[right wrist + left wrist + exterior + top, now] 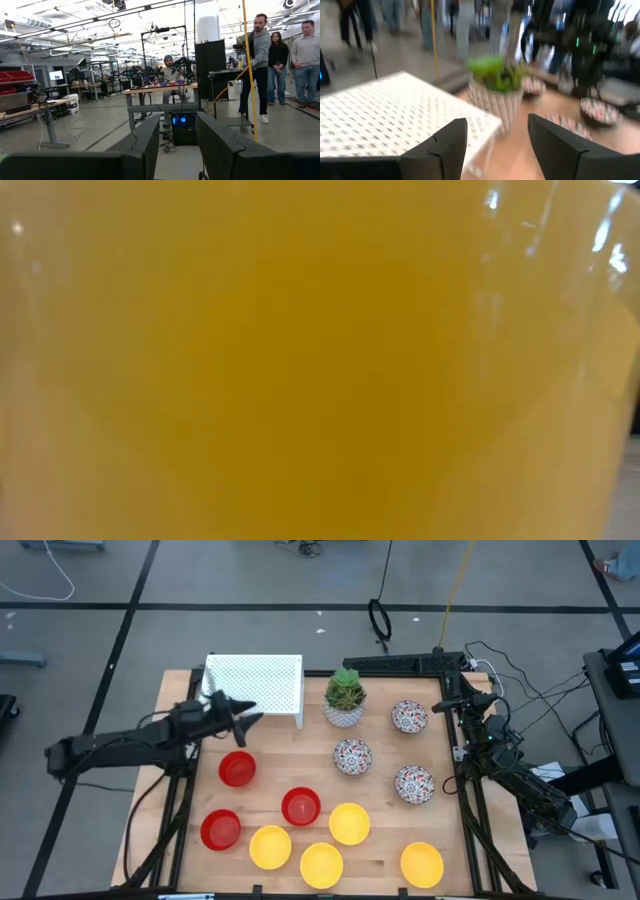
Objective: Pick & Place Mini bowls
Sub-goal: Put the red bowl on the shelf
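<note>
The mini bowls lie spread over my desk (pixel 180 690), none of them between my fingers. Three red bowls sit on my left side: one (pixel 237 769) just below my left fingers, one (pixel 301 806) nearer the middle, and one (pixel 221 830) toward the near edge. Four yellow bowls run along the near edge: one (pixel 270 847), one (pixel 321 865), one (pixel 349 823) just right of the middle red bowl, and one (pixel 422 863) off to the right. Three floral white bowls sit on the right half: one (pixel 409 717) beside the potted plant (pixel 344 698), one (pixel 352 756) below the plant, and one (pixel 414 783) close to the right rail.

My left fingers (pixel 246 712) hang above the desk next to the white perforated rack (pixel 254 683), spread apart with nothing between them. In my left wrist view the two fingers (pixel 451 145) frame the rack's corner (pixel 395 115) and the plant pot (pixel 497 102), with floral bowls (pixel 600 110) blurred beyond. The nearest red bowl is apart from them, lower on the desk.

My right fingers (pixel 452 703) rest at the far right corner of the desk, parted and empty, pointing out into the room; the nearest floral bowl lies just beside them, not touching. The right wrist view looks past my fingers (pixel 145 145) at people standing (pixel 257 65) in the workshop.

The low view is filled by a yellow bowl's wall (pixel 300 360).
</note>
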